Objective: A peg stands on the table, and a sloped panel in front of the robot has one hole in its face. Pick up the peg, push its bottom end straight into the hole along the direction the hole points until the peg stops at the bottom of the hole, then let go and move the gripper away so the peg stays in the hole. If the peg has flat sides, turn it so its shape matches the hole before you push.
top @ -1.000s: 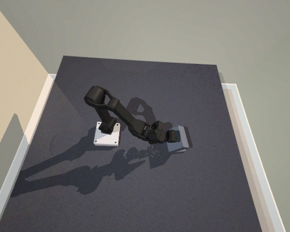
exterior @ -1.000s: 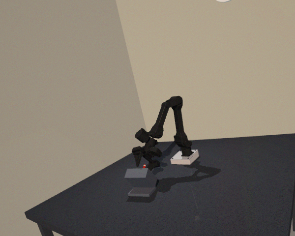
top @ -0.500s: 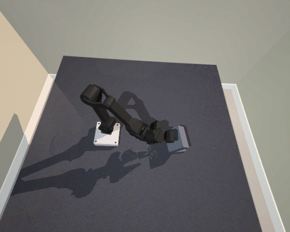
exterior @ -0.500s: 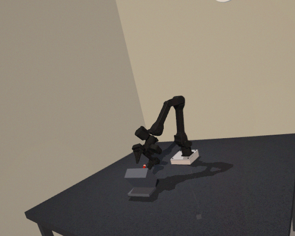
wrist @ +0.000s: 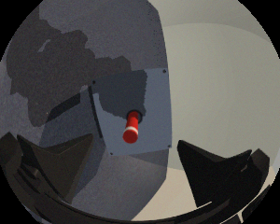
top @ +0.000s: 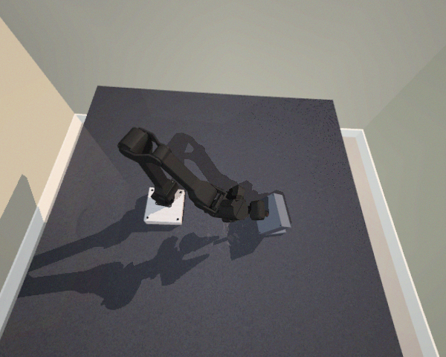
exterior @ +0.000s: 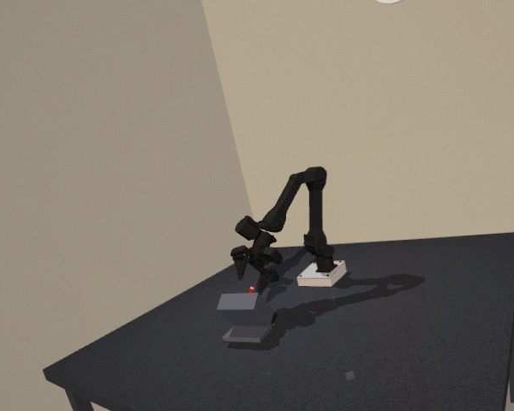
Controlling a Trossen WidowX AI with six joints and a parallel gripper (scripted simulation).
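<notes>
My gripper (top: 250,210) (exterior: 250,285) (wrist: 136,142) is spread wide in front of the sloped panel (top: 273,219) (exterior: 237,301) (wrist: 156,98), with nothing clasped between my fingers. In my wrist view, one fingertip shows on each side of the peg, both well apart from it.

The red peg (exterior: 251,289) (wrist: 131,128) stands out from the panel's face, its lower end in the hole (wrist: 140,114). A white band circles it near its free red end. How deep it sits inside the panel, I cannot tell. The hole has a dark rim, and small dark dots mark the panel's corners. A shadow lies across part of the panel's face.

Behind my gripper, my black arm (top: 177,169) (exterior: 315,207) bends high and runs back from the panel to its white base (top: 163,216) (exterior: 314,281), which rests well apart from the panel. The dark table (top: 292,288) (exterior: 403,331) (wrist: 112,28) extends around the panel, carrying my arm's long shadows. Farthest from the panel, pale walls (top: 235,46) (exterior: 381,110) (wrist: 219,84) rise beyond the table's edges.
</notes>
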